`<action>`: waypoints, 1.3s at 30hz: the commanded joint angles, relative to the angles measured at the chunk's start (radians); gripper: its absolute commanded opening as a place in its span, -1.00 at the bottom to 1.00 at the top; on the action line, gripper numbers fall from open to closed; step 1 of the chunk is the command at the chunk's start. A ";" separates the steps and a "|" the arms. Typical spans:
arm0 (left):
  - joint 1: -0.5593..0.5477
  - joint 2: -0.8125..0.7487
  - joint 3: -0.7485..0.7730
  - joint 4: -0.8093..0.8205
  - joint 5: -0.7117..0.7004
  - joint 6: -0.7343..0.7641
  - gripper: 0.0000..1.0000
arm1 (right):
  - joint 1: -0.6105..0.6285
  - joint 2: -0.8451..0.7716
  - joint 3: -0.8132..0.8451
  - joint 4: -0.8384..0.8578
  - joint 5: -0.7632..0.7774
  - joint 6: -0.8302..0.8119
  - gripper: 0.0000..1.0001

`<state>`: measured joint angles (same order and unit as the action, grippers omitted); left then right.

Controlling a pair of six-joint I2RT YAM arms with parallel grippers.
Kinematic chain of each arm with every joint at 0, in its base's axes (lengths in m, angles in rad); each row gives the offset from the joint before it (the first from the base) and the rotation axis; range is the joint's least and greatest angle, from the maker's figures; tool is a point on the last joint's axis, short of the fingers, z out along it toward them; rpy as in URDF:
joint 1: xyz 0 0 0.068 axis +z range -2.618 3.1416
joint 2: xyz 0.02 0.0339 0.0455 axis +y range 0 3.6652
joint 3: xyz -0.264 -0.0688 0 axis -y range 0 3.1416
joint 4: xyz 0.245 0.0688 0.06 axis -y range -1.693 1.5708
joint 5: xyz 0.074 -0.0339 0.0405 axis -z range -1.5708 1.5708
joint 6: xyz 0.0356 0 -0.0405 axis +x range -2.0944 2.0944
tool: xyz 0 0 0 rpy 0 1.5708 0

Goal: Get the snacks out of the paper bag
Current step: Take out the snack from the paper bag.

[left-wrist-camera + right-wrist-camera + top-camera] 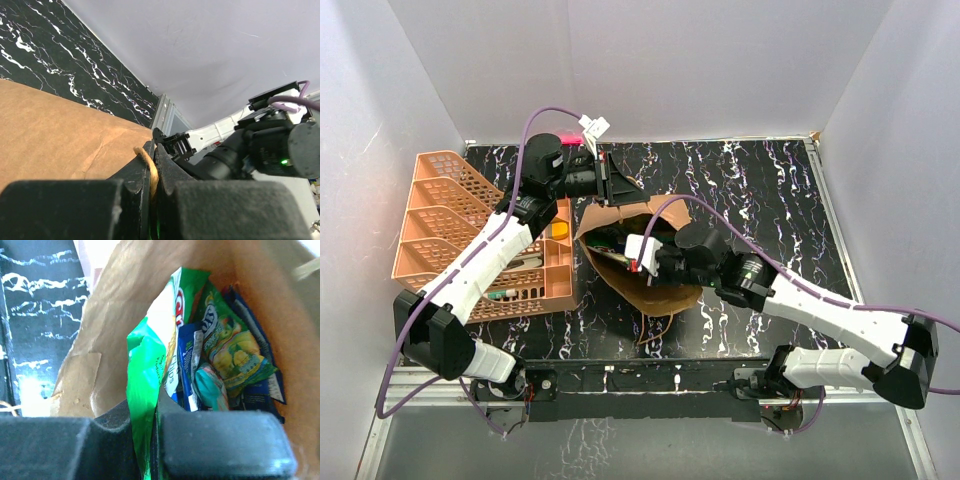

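Right hand (148,412) pinches a glossy green packet (145,355) inside the brown paper bag (115,300).

Right gripper (150,415) pinched on green packet (145,360) at the paper bag (115,305) mouth. Deeper inside the bag: blue packet (187,365), green-yellow packet (232,350), dark blue packets (260,395) at the back.

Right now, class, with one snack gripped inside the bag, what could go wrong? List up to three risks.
1. The right gripper pinches only part of the green packet; its glossy foil might slip free.
2. The left gripper holds the paper bag by its thin twisted handle; a hard pull could tear it.
3. Other packets press against the gripped one and may drag out with it.
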<state>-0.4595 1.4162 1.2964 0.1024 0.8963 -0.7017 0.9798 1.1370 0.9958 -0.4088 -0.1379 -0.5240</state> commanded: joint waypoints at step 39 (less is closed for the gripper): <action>0.005 -0.003 0.054 -0.126 -0.066 0.109 -1.00 | 0.003 -0.368 0.643 -0.625 0.429 0.695 -0.85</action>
<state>-0.4595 1.4307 1.3094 -0.0032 0.8436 -0.6258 0.9802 0.7826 1.5669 -1.0157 0.1005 0.0223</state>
